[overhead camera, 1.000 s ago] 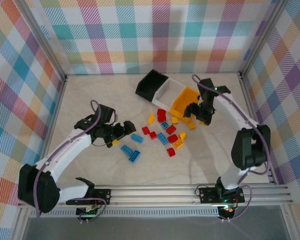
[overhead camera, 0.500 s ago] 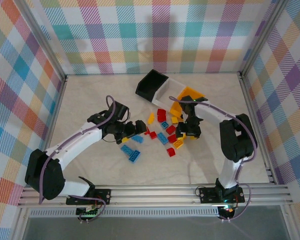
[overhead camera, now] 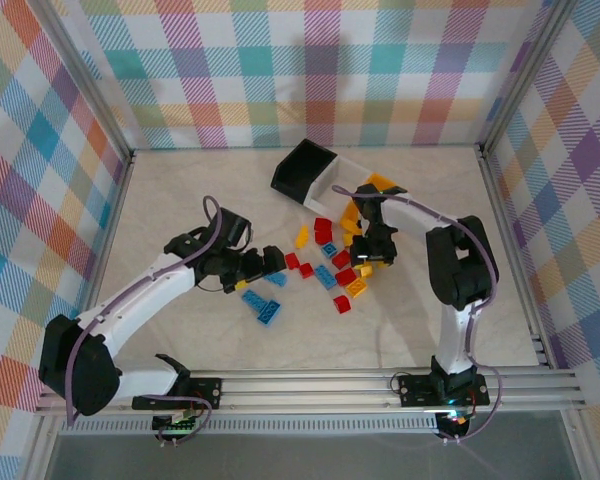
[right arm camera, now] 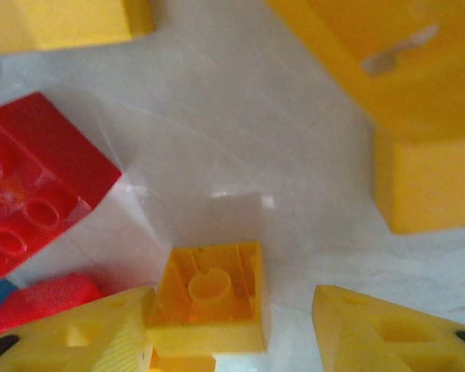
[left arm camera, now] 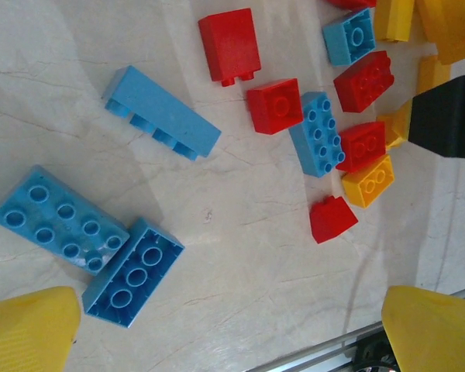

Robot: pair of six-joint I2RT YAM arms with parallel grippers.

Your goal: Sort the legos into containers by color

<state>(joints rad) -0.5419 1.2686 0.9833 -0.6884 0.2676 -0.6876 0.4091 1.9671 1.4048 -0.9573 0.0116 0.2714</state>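
Left gripper point(overhead camera: 270, 262): jaws spread wide, nothing between them, held high over the table point(overhead camera: 180, 200) at the left edge of the scatter. In its wrist view, two flat blue bricks point(left arm camera: 58, 221) touch each other just beside one finger point(left arm camera: 23, 329). A long blue brick point(left arm camera: 161, 112) lies on its side further out.

The rest of the bricks point(overhead camera: 330, 258) lie mid-table, red, blue and yellow mixed, some touching. Behind them the black bin point(overhead camera: 302, 168), white bin point(overhead camera: 337, 178) and yellow bin point(overhead camera: 375, 192) stand side by side in a slanting row. The right arm point(overhead camera: 420, 215) crosses the yellow bin and hides part of it.

Right gripper point(overhead camera: 372, 262): low at the right edge of the scatter, jaws partly apart around an upturned yellow brick point(right arm camera: 209, 298). The brick sits against one finger with a gap to the other, so it is not clamped. A red brick point(right arm camera: 39, 178) lies just beside.

Against a second ago: the left gripper has moved right, closer to the bricks. The right gripper has left the yellow bin and come down into the pile. The bins are unmoved.
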